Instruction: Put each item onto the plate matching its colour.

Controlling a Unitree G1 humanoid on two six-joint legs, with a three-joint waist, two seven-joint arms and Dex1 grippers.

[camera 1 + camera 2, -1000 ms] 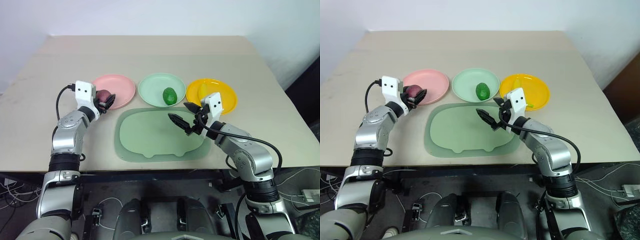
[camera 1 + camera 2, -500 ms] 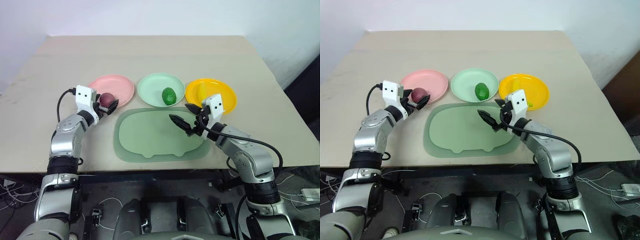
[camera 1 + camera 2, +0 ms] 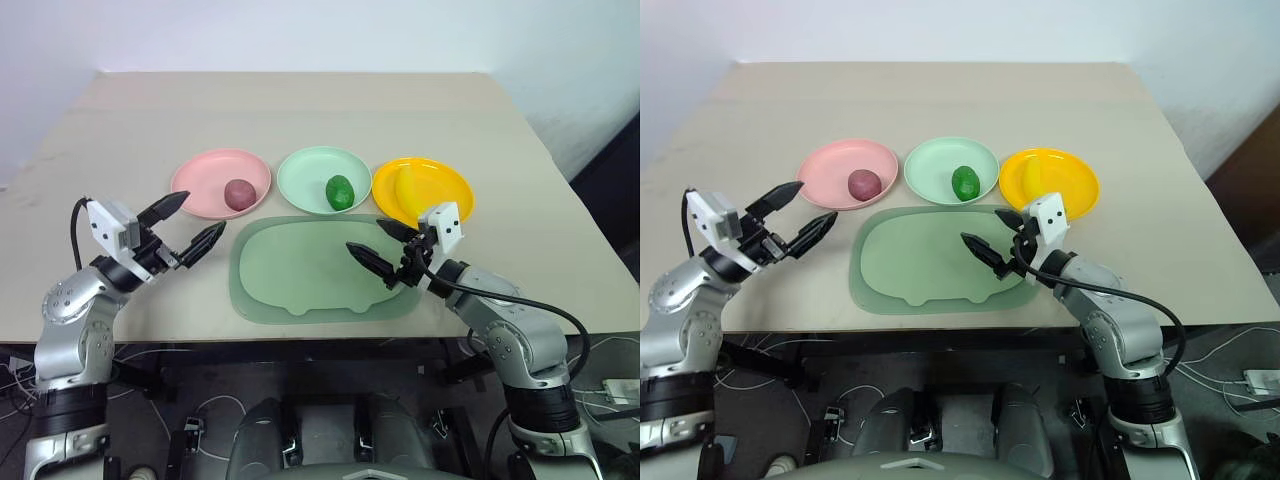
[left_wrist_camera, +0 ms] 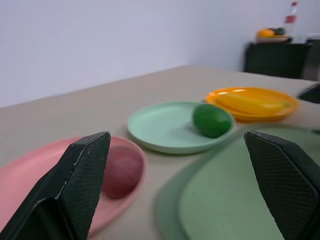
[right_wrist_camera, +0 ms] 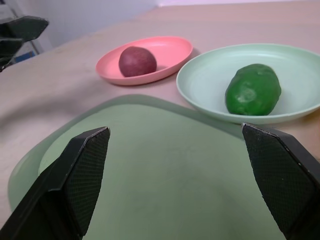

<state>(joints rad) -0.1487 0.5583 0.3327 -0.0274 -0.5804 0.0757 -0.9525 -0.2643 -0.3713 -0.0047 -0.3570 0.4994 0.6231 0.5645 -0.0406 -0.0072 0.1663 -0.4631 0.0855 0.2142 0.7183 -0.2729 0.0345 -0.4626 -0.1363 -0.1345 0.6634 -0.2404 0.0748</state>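
Where wrist-hidden, overhead: banana (image 3: 405, 186) plated.

claw (image 4: 187, 190) wide (empty); purple ball (image 4: 121, 171) on pink plate (image 4: 30, 175)

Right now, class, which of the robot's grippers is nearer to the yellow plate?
Right. The right gripper hangs over the green tray, just in front of the yellow plate; the left gripper is in front and to the left of the pink plate.

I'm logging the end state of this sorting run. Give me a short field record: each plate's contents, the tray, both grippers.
pink plate: reddish-purple ball
mint green plate: dark green oval
orange-yellow plate: banana
pale green tray: nothing on it
left gripper: open, holding nothing, beside the pink plate
right gripper: open, holding nothing, over the tray
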